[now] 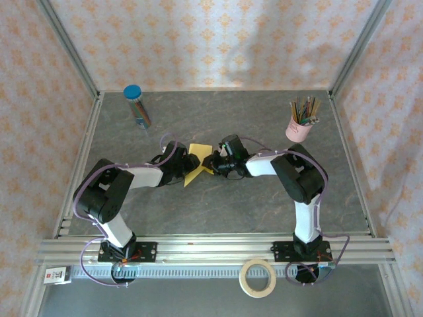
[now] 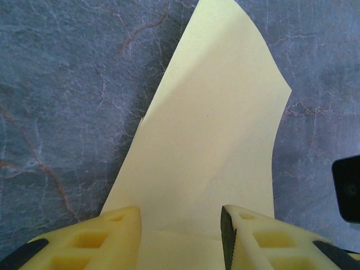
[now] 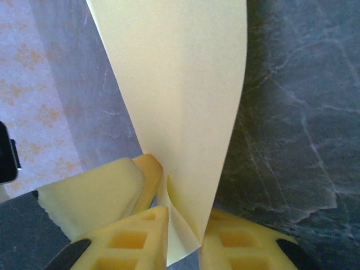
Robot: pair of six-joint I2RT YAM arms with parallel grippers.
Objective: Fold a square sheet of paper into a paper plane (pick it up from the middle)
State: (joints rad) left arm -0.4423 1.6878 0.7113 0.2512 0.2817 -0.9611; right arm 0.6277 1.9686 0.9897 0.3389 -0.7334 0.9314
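The right gripper (image 3: 184, 220) was closing on a curled edge of the thin yellow square paper sheet (image 3: 180, 84), which rose away from its yellow fingers; the left gripper (image 2: 180, 218) was released, jaws well apart, with the same sheet spread between them over the grey marbled table (image 1: 231, 205); the sheet lay mid-table between the two grippers; a pink cup of pencils (image 1: 301, 129) stood far right; a blue-capped tube (image 1: 137, 105) lay far left; a roll of tape (image 1: 258, 277) sat at the near edge.
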